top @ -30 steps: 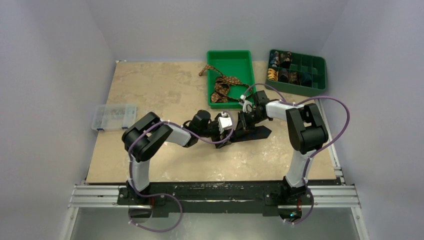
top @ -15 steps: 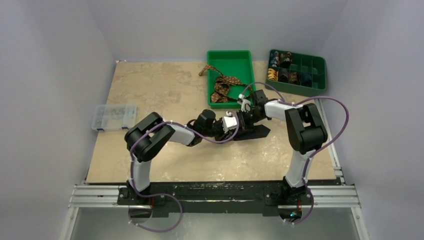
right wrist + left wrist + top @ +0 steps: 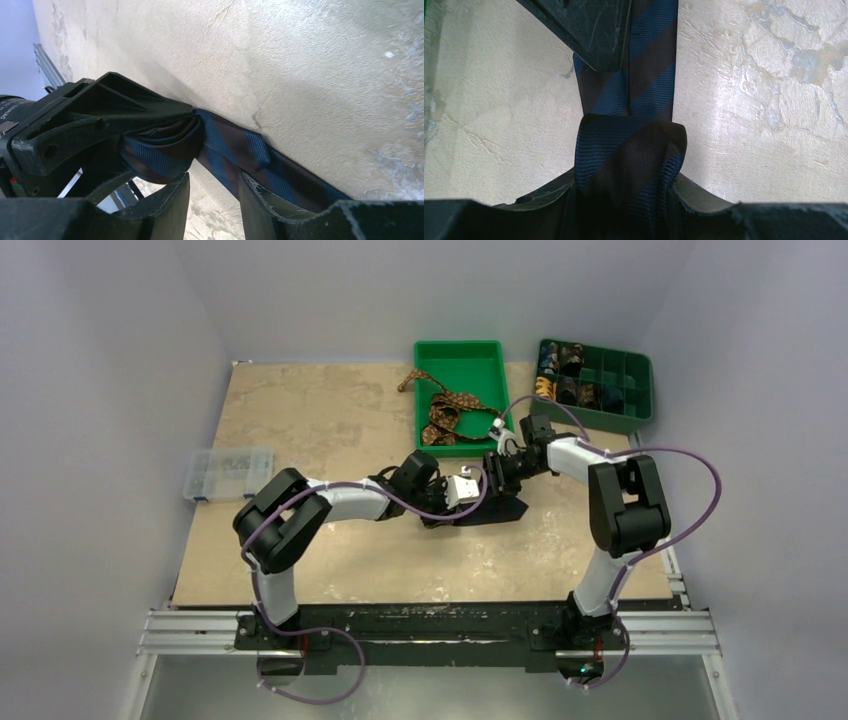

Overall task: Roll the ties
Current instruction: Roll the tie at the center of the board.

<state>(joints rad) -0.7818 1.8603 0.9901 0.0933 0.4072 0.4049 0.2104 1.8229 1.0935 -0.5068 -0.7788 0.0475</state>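
1. The left claw [image 3: 624, 192] pinches the rolled end of the tie [image 3: 651, 85];
2. The right claw [image 3: 212, 187] is spread; the flat tie lies just past its tips on the table [image 3: 325, 75].

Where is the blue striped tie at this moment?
In the top view the blue striped tie lies mid-table, just below the green tray; its folded end sits between the fingers of the left gripper.
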